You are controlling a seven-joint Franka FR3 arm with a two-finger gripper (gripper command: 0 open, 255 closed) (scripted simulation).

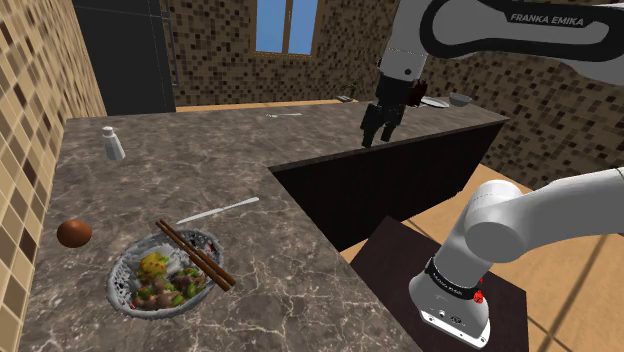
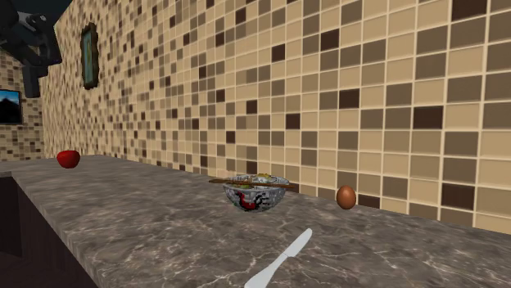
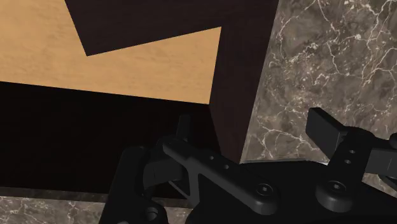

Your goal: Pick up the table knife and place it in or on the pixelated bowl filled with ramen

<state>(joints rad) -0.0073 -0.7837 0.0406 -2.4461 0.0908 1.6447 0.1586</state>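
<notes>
Table knife (image 1: 218,210) flat on counter (image 1: 300,262), one end toward bowl (image 2: 254,198).

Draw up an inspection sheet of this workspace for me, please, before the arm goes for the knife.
Surface: dark marbled counter, L-shaped.
Job's things: white table knife lying flat, near the ramen bowl but apart from it; chopsticks rest across the bowl.
Clutter: brown egg-like ball, white shaker, red fruit, another utensil farther off.
Gripper: gripper open, empty, raised near the counter's edge, far from the knife.
Cables: nothing seen.
Surroundings: tiled walls, window, wooden floor.
</notes>
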